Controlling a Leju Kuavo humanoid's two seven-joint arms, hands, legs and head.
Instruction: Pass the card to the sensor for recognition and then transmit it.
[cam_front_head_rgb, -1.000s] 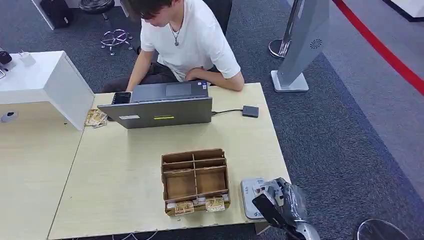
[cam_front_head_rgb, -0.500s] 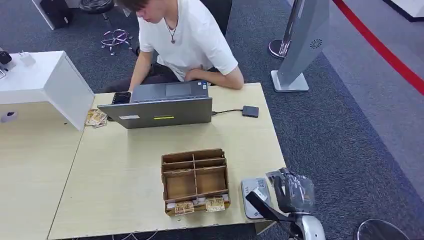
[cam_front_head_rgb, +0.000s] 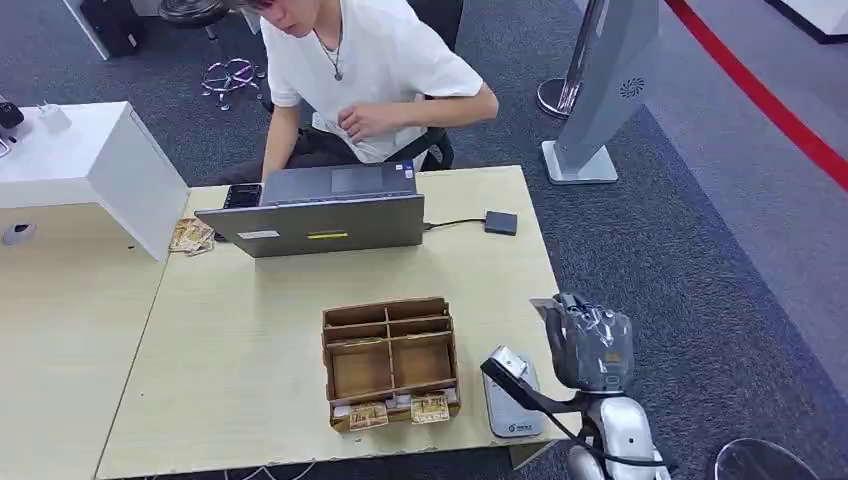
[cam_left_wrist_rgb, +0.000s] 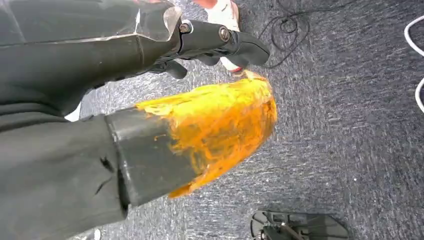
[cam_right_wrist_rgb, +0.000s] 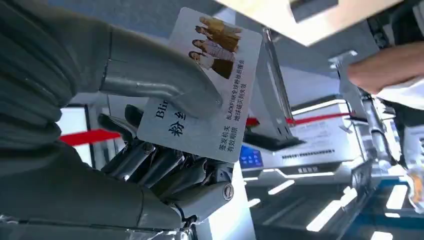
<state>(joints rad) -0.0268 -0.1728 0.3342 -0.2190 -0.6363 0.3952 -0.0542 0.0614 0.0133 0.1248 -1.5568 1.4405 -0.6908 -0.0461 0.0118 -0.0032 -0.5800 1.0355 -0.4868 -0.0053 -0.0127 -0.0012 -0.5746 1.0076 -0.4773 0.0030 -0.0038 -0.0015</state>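
Note:
My right hand (cam_front_head_rgb: 590, 345) is raised just off the table's right edge, beside and above the grey card sensor (cam_front_head_rgb: 515, 408) that lies flat near the front right corner. In the right wrist view the thumb (cam_right_wrist_rgb: 165, 87) and the fingers pinch a white card (cam_right_wrist_rgb: 205, 85) printed with a photo of several people and dark text. The card is off the sensor and faces the far side, where a person's forearm (cam_right_wrist_rgb: 385, 72) shows. My left hand (cam_left_wrist_rgb: 220, 42) hangs over the carpet, its dark fingers stretched out with nothing in them.
A cardboard divider box (cam_front_head_rgb: 390, 362) with cards in its front slots stands left of the sensor. Behind it are a laptop (cam_front_head_rgb: 315, 215) and a small black box (cam_front_head_rgb: 501, 222) on a cable. A person in a white shirt (cam_front_head_rgb: 370, 70) sits at the table's far side. Carpet lies to the right.
My right hand has lifted off the sensor with the card, going up and toward the table's far side. The person has drawn the forearm off the table and sat up a little.

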